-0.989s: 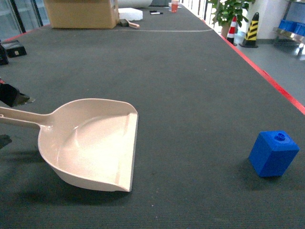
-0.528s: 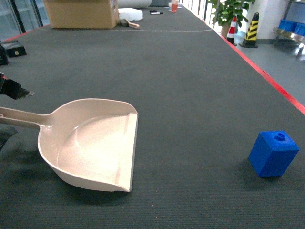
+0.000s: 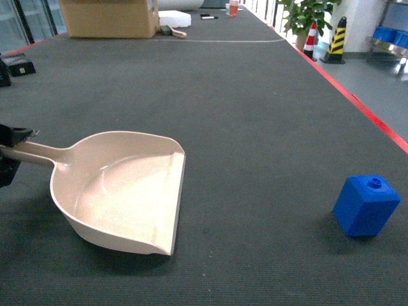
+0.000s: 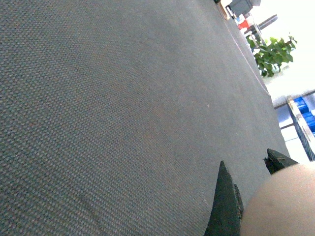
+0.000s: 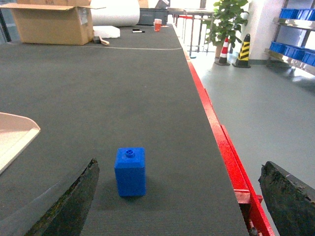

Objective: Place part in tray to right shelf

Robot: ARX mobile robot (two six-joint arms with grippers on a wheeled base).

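While the left pincer (image 3: 9,148) sits at the tray handle, the part is not yet in the tray.

Nearest the right pincer (image 5: 179,196), whose 2 fingers stand wide apart with nothing held, the part (image 5: 130,171) rests upright on the dark mat (image 3: 255,102) just ahead, between the fingers' lines, stud up. Left of that pincer lies the tray (image 3: 121,191), flat on the mat and well apart from the part; its handle runs to the left pincer, whose fingers flank it in the wrist view, though I cannot tell if they are clamped. All 3 steps look undone: loading, lifting, carrying. Farther off, right of the right pincer, a steel shelf (image 5: 295,51) holds blue crates. Beyond stands a cardboard box (image 3: 109,17); no writing or label is readable anywhere.
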